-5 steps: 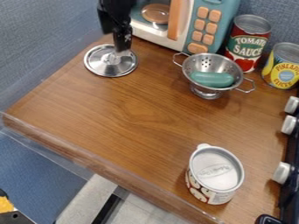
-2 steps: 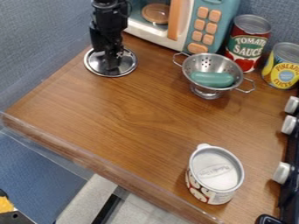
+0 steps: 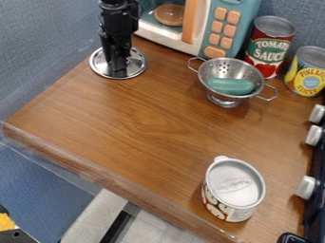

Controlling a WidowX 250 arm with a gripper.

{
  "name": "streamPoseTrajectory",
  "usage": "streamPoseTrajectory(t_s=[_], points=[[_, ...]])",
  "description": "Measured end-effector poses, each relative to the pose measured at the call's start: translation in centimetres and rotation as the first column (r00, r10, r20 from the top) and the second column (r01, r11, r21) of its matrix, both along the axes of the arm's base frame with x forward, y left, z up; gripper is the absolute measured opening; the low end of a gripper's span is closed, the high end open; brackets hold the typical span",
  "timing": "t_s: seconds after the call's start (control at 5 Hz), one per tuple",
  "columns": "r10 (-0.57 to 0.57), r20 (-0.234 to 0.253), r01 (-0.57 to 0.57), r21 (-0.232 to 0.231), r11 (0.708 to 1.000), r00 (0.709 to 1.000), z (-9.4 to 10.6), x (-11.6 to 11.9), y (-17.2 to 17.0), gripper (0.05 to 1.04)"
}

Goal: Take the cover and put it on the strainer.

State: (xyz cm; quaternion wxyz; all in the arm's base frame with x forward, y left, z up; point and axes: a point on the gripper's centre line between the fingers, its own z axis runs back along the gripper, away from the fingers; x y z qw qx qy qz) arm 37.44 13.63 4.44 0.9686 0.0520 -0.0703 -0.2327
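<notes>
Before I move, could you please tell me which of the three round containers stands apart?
The white-topped container, alone at the front of the counter; the red-labelled can and yellow-labelled can stand together farther back.

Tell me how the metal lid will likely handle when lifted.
The lid looks like shiny metal, so it is probably stiff and somewhat slippery. Being flat, round and broad around a central grip, it may tilt or swivel if held off-centre.
</notes>
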Motion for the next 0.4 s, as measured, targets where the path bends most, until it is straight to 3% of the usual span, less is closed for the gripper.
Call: streamPoseTrajectory(t_s=[0.2,0.4], points=[[-0.004,0.006,0.004,0.006,1.000,1.000,-0.01,0.10,0.03,0.163],[-0.005,0.006,0.005,0.002,1.000,1.000,0.02,0.05,-0.24,0.062]])
